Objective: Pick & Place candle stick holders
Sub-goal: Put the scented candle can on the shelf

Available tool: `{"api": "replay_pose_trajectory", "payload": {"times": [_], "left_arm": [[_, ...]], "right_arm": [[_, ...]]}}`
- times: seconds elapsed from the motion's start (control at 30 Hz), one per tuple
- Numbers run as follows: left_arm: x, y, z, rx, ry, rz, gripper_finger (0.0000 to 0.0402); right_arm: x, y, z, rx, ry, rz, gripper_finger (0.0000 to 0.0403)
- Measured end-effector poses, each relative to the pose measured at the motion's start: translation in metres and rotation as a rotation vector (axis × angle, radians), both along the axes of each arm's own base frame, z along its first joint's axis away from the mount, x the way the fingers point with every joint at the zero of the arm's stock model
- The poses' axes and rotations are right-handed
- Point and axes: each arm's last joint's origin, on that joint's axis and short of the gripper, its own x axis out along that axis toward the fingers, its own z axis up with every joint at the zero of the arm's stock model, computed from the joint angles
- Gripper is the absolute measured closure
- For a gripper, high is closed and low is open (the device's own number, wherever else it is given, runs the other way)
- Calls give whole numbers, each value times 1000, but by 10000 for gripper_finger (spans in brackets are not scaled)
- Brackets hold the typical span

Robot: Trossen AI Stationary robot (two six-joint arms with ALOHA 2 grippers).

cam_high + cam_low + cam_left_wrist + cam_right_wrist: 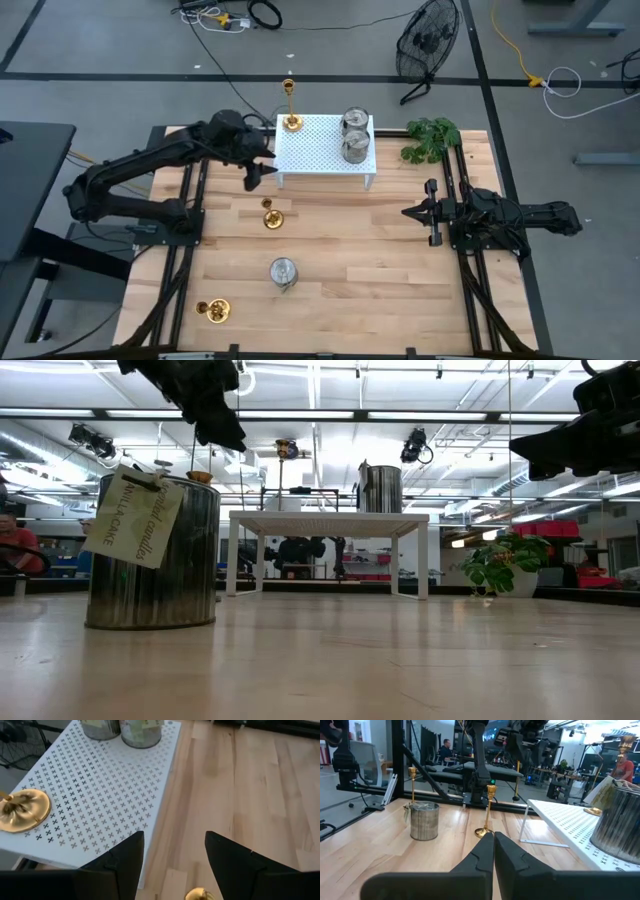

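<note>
Your left gripper hangs with its fingers spread and nothing between them, just off the front left corner of the white perforated rack. The rack carries one gold candle stick holder at its far left corner and two silver can-like holders one behind the other on its right part. Below that gripper, on the table, stand a gold holder, a silver one and another gold one. Your right gripper waits pinched closed and empty, well right of the rack.
</note>
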Motion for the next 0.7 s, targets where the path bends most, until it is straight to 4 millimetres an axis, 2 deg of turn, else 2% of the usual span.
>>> {"api": "replay_pose_trajectory", "payload": {"times": [0.3, 0.7], "left_arm": [[-14, -10, 11, 5, -43, -54, 182], [0, -49, 12, 41, -53, -318, 182]], "right_arm": [[0, 0, 0, 0, 0, 0, 385], [0, 0, 0, 0, 0, 0, 385]]}}
